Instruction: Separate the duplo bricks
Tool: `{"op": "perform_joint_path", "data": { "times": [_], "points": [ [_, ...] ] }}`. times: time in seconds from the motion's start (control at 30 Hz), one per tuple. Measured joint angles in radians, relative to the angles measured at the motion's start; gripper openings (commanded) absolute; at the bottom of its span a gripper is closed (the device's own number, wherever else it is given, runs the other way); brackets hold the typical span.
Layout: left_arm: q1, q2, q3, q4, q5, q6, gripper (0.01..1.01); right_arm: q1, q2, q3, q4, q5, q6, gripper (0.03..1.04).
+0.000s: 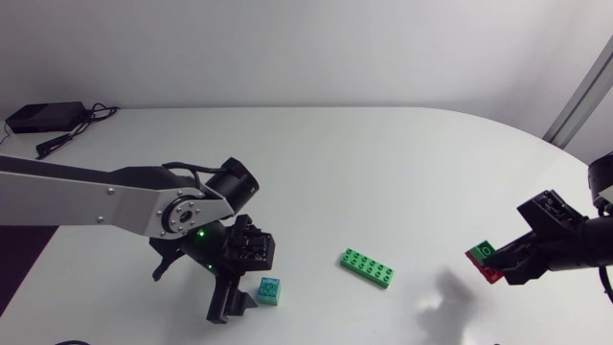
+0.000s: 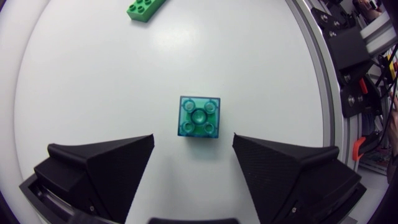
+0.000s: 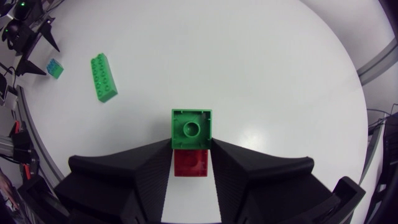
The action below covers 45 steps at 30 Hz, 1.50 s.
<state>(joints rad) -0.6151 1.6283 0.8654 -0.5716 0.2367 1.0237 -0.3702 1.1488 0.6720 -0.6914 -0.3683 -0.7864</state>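
between right gripper (image 3: 191, 147) fingers, pinched green-red brick stack (image 3: 191, 134) — left gripper (image 2: 193, 138) wide (teal brick (image 2: 199, 117) ahead)

Nothing readable is showing up in any view right now: no text, label, number or sign is coming through clearly enough to make out.
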Motion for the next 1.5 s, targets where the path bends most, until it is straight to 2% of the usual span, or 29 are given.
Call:
{"op": "perform_joint_path", "data": {
  "times": [0.27,0.5,0.63,0.97,1.13,1.5],
  "points": [
    [0.028,-0.04,0.066,-0.001,0.161,-0.035,0.974,0.148,-0.115,0.045,-0.038,-0.203,0.009,0.24],
    [0.03,-0.023,0.157,-0.009,0.341,-0.082,0.972,0.322,-0.147,0.078,-0.027,-0.327,0.075,0.24],
    [0.031,0.028,0.257,-0.087,0.459,-0.101,0.972,0.395,-0.153,0.079,0.014,-0.385,0.115,0.24],
    [0.047,0.143,0.462,-0.27,0.684,-0.097,0.956,0.489,-0.133,0.09,0.049,-0.514,0.156,0.24],
    [0.053,0.196,0.531,-0.373,0.73,-0.045,0.946,0.501,-0.082,0.104,0.086,-0.55,0.162,0.24],
    [0.043,0.248,0.595,-0.394,0.74,-0.022,0.921,0.561,-0.019,0.114,0.155,-0.568,0.203,0.24]
  ]
}}
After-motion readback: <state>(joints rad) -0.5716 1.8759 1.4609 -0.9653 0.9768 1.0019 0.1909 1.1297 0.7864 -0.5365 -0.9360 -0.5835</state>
